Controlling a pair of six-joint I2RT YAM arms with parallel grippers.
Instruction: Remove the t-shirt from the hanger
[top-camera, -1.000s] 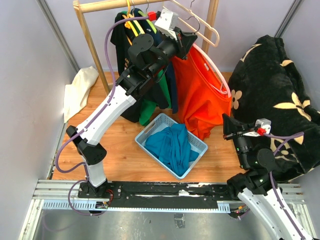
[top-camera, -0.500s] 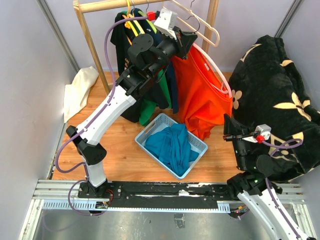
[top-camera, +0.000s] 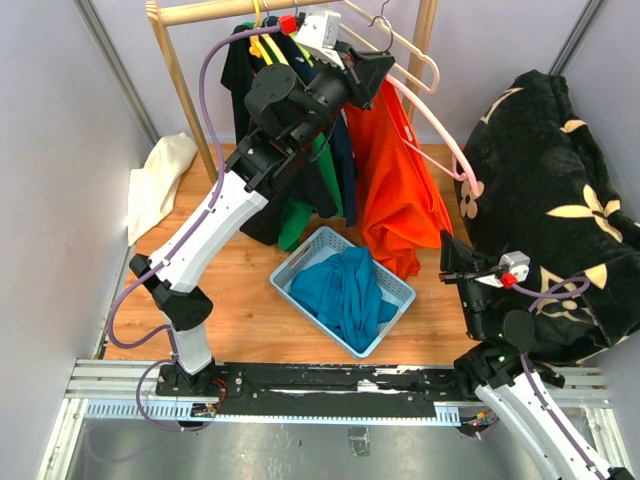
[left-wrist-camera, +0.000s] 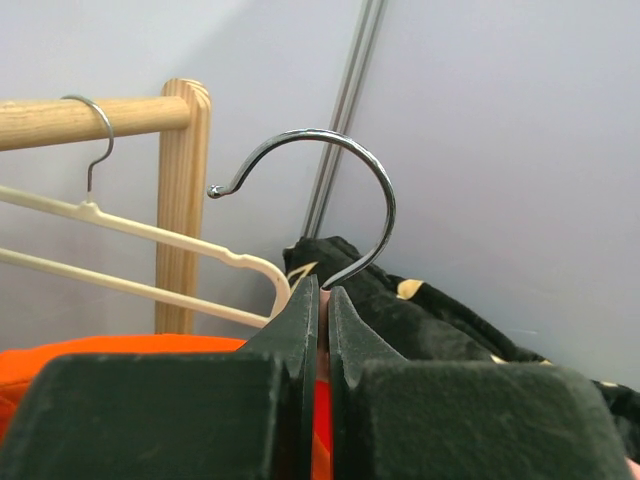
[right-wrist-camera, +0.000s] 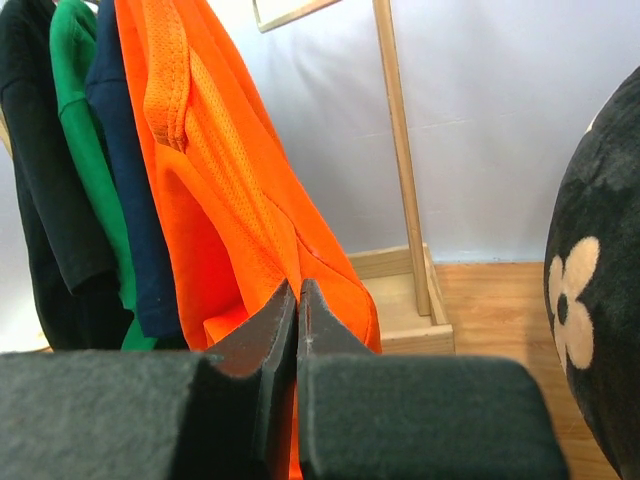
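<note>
Up by the rail (top-camera: 200, 10), the left gripper (left-wrist-camera: 322, 292) pinches the tilted hanger (top-camera: 468, 186); the right gripper (right-wrist-camera: 297, 298), closed on the t-shirt's edge, may let the t-shirt (top-camera: 400, 190) drop.

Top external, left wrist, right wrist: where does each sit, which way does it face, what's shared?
Top external: above and behind the bases, looking down at the wooden rack, orange t-shirt and blue basket; both arms show, left gripper up at the rack, right gripper low.
Left wrist: high beside the rack, facing the hanger hook; its shut fingers at the bottom.
Right wrist: low, looking up at the orange t-shirt; its shut fingers at the bottom.
Shared: all three show the orange t-shirt and the black floral blanket.
</note>
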